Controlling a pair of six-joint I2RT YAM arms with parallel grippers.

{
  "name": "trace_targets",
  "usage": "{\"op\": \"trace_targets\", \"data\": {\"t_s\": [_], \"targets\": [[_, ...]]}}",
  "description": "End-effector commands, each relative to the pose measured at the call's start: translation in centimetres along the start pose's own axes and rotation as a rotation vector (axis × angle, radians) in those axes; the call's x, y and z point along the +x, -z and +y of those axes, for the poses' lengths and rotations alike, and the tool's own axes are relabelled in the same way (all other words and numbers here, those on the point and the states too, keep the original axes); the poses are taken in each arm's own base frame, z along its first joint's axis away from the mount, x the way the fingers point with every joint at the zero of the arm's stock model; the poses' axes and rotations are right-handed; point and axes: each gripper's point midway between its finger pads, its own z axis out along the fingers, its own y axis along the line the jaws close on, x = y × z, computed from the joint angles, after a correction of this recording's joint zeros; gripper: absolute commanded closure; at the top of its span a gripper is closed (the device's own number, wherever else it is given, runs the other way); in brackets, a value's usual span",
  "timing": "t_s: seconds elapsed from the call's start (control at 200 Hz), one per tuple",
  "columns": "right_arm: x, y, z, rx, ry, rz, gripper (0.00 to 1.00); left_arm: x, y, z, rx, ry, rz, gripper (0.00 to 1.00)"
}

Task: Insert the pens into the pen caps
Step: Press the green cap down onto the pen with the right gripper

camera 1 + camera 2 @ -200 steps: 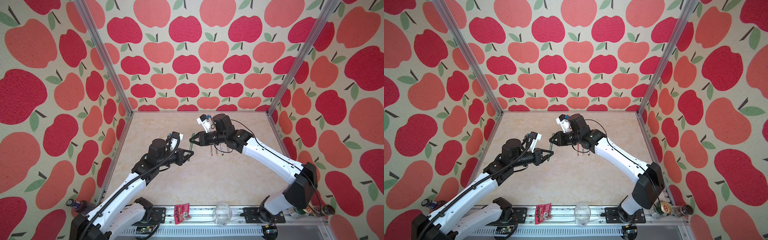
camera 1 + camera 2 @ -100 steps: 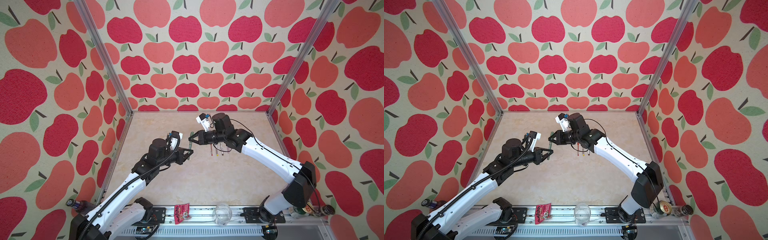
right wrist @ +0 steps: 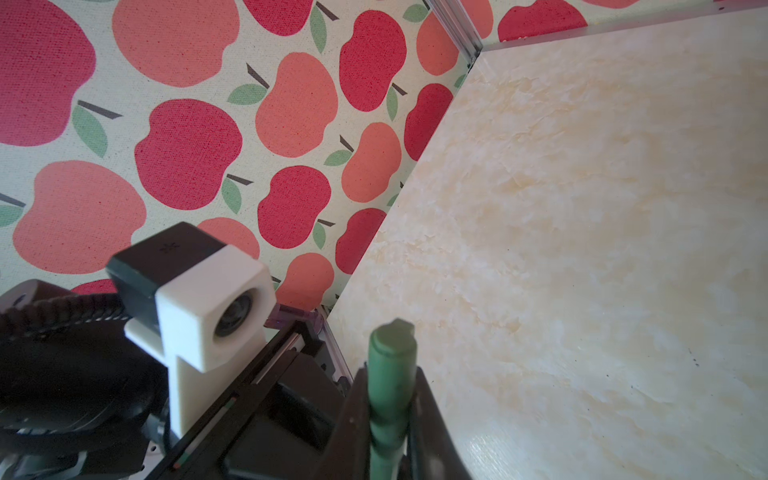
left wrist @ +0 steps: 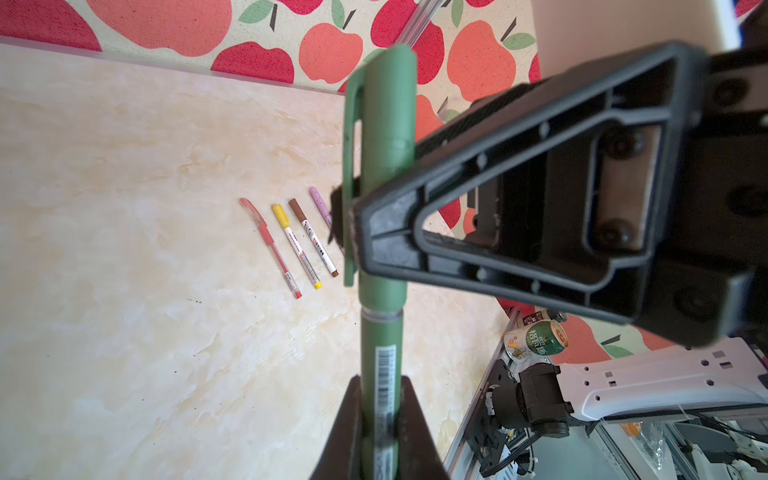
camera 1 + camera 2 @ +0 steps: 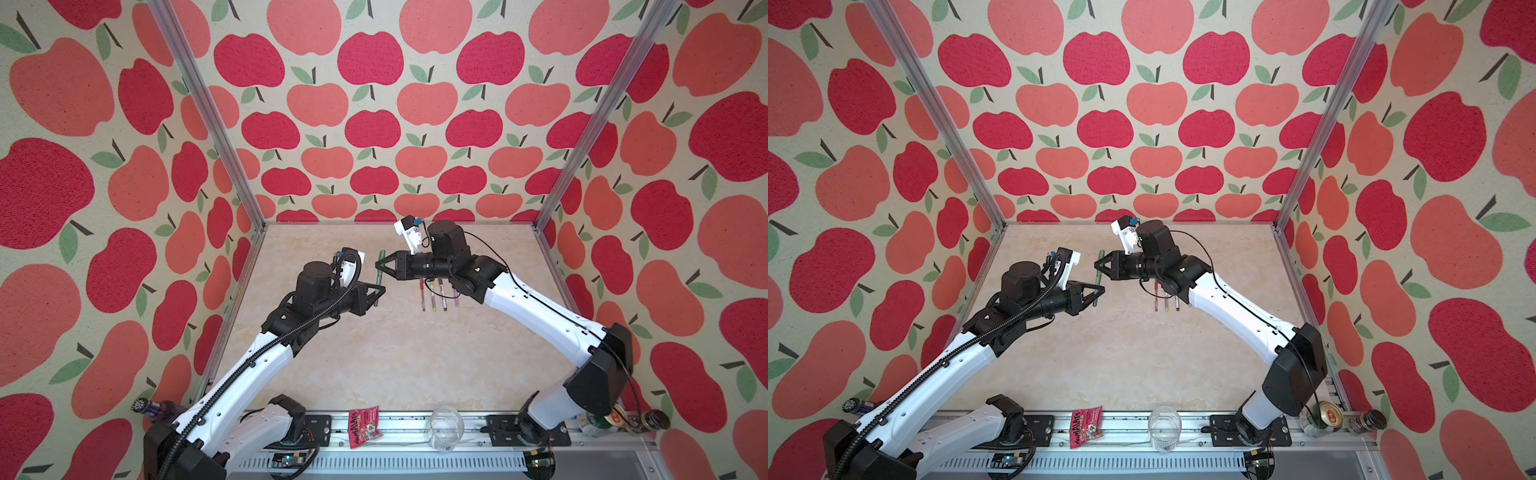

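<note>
A dark green pen (image 4: 380, 353) is held in the air near the table's middle, its barrel in my left gripper (image 4: 380, 399), which is shut on it. The green pen cap (image 4: 384, 166) sits over the pen's far end, with a thin pale ring showing between cap and barrel. My right gripper (image 3: 390, 399) is shut on that cap (image 3: 392, 365). In both top views the two grippers (image 5: 377, 291) (image 5: 380, 264) meet tip to tip on the pen (image 5: 1098, 276). Red (image 4: 270, 245), yellow (image 4: 296, 249), brown (image 4: 313, 235) and lilac (image 4: 320, 203) pens lie capped, side by side on the table.
The row of pens (image 5: 434, 293) lies under my right forearm. On the front rail are a snack packet (image 5: 365, 422), a clear cup (image 5: 446, 422) and cans (image 5: 1329, 415) at the right. A bottle (image 5: 153, 409) lies front left. Apple-patterned walls enclose the table.
My right gripper has closed on the green pen's cap. The left arm has risen a little with the barrel.
</note>
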Motion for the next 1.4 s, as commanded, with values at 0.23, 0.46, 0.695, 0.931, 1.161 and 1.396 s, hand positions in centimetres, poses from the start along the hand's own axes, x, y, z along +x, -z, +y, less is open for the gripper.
{"op": "trace_targets", "data": {"t_s": [0.23,0.46,0.695,0.931,1.161,1.396], "targets": [[8.9,-1.9,-2.4,0.049,-0.111,0.280,1.00,-13.2,4.2,-4.2,0.065,-0.215,-0.371,0.94],[10.1,-2.4,-2.8,0.046,-0.140,0.295,1.00,-14.5,3.9,-3.7,0.060,-0.224,-0.389,0.95],[11.5,-2.6,-3.3,0.048,-0.167,0.315,1.00,-15.7,4.0,-2.7,0.040,-0.225,-0.408,0.99],[14.1,-3.6,-3.3,0.051,-0.189,0.361,1.00,-16.8,4.2,-1.6,0.022,-0.219,-0.432,1.00],[15.7,-4.4,-3.0,0.046,-0.201,0.385,1.00,-17.7,4.4,-1.5,0.015,-0.229,-0.449,1.00],[15.3,-4.4,-2.5,0.039,-0.181,0.372,1.00,-17.1,4.2,-1.1,0.021,-0.214,-0.430,1.00]]}}
